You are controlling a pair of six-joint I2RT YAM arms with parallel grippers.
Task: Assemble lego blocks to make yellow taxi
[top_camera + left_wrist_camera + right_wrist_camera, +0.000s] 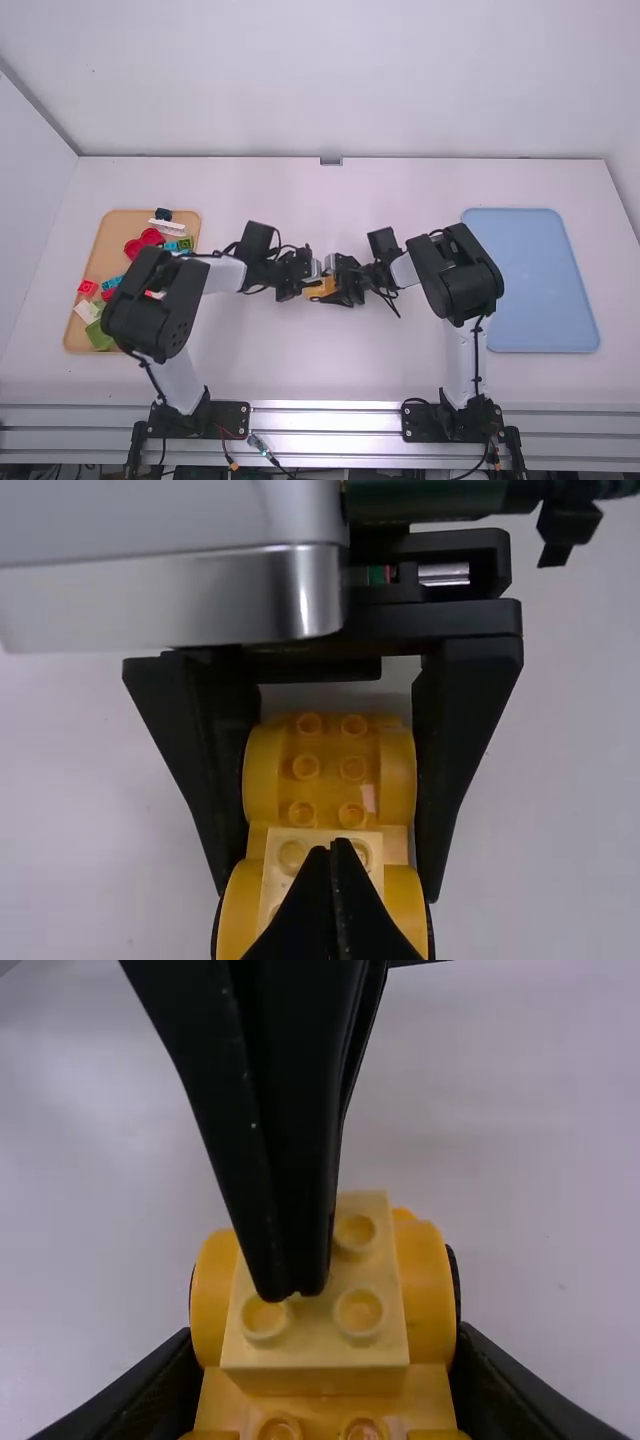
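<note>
The right gripper is clamped on the yellow car base from both sides, likely bracing it; the left gripper has its fingers together at the pale brick atop that base, presumably to press it home; loose blocks wait left of the base.

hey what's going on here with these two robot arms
Two robot arms are building a yellow lego taxi over the middle of the table. The right tool grips the orange-yellow car base by its sides. A pale yellow block sits on the base, and the left tool has its closed tips at the block's top, probably to press it down. I can't tell whether it is fully seated. More blocks lie in the orange tray at the left.
</note>
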